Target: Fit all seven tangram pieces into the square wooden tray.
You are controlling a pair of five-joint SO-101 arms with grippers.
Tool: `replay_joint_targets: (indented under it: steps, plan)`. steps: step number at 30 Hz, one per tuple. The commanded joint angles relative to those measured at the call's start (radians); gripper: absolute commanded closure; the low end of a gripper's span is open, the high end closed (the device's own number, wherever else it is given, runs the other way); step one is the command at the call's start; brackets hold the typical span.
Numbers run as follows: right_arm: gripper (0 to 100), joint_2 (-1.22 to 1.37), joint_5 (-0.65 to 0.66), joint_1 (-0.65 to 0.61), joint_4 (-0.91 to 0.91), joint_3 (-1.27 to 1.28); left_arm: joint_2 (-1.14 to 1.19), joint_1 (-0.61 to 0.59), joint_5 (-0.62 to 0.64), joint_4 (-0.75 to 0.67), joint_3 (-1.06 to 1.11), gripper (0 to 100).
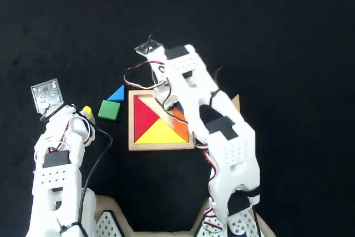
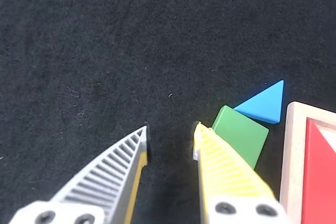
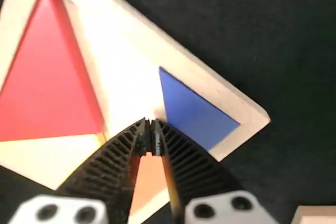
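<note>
- High view: the square wooden tray point(image 1: 132, 137) lies on the black cloth point(image 1: 277, 54) near the middle of the table. In it are a red triangle point(image 1: 145, 114), a yellow triangle point(image 1: 161, 134) and an orange piece point(image 1: 181, 124).
- The right arm point(image 1: 191, 90) reaches over the tray's far corner and covers part of it.
- A green square point(image 1: 108, 110) and a light blue triangle point(image 1: 117, 94) lie outside the tray, just beside its left edge and close to each other.
- The left arm point(image 1: 55, 159) stands left of them, and its yellow finger point(image 1: 87, 111) is near the green square.
- Left wrist view: the left gripper point(image 2: 170, 139) hangs over bare cloth. Its jaws are parted by a moderate gap with nothing between them.
- The green square point(image 2: 241, 135) lies just beside the yellow finger's tip, and the light blue triangle point(image 2: 262, 103) lies beyond it. The tray rim point(image 2: 294, 156) is off to the side.
- Right wrist view: the right gripper point(image 3: 148, 129) is above the tray floor. Its fingertips are pressed together and grip nothing.
- A dark blue triangle point(image 3: 194, 114) lies in the tray corner just beside the tips, and the red triangle point(image 3: 47, 87) lies on the other side. The orange piece point(image 3: 149, 182) shows between the fingers, beneath them.
</note>
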Motion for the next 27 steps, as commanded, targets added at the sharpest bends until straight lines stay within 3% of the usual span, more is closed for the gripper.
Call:
replay_joint_targets:
  steps: [1,8,15,19,24,27]
  plan:
    - [98.8,-0.028,0.002,0.025,0.002,-0.005,-0.017,0.010,0.002,-0.018,-0.007,85]
    - [98.8,-0.278,0.002,-0.044,0.106,-0.005,-0.017,0.010,0.002,-0.018,-0.007,85]
    - [98.8,-0.766,-0.006,0.160,0.183,0.111,-0.017,0.010,0.002,-0.018,-0.007,85]
    - [98.7,-0.900,-0.008,0.252,0.124,0.363,-0.017,0.010,0.002,-0.018,-0.005,85]
    - [98.6,-0.926,-0.017,0.430,-0.091,0.687,-0.017,0.010,0.002,-0.018,-0.004,85]
    - [94.4,-0.926,-0.098,0.502,-0.213,0.820,-0.017,0.010,0.002,-0.018,-0.004,85]
